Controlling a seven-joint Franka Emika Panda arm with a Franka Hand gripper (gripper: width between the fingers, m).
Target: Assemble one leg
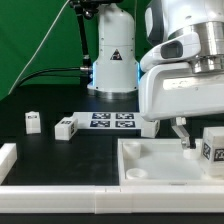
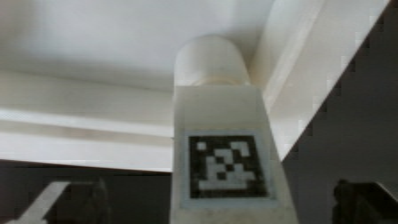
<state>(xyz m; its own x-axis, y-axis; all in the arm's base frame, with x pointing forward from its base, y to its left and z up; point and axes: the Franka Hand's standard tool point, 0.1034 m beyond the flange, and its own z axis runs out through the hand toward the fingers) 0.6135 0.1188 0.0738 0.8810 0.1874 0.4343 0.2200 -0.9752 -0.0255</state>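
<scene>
One leg (image 2: 222, 150), a white block with a black-and-white tag, stands between my gripper's fingers (image 2: 63, 205), its rounded tip pointing down at a corner of the large white tray-like piece (image 2: 107, 110). A dark gap shows on each side of the leg, so my gripper (image 2: 214, 208) is open around it. In the exterior view this leg (image 1: 213, 146) is at the tray-like piece's (image 1: 150, 165) near right corner, under my gripper (image 1: 203, 140). Two more legs (image 1: 33, 121) (image 1: 65, 127) lie on the table at the exterior view's left.
The marker board (image 1: 112, 120) lies behind the tray-like piece. Another small white block (image 1: 148, 127) sits beside it under the arm. A white strip (image 1: 8, 155) lies at the exterior view's left edge. The robot base (image 1: 112, 60) stands at the back.
</scene>
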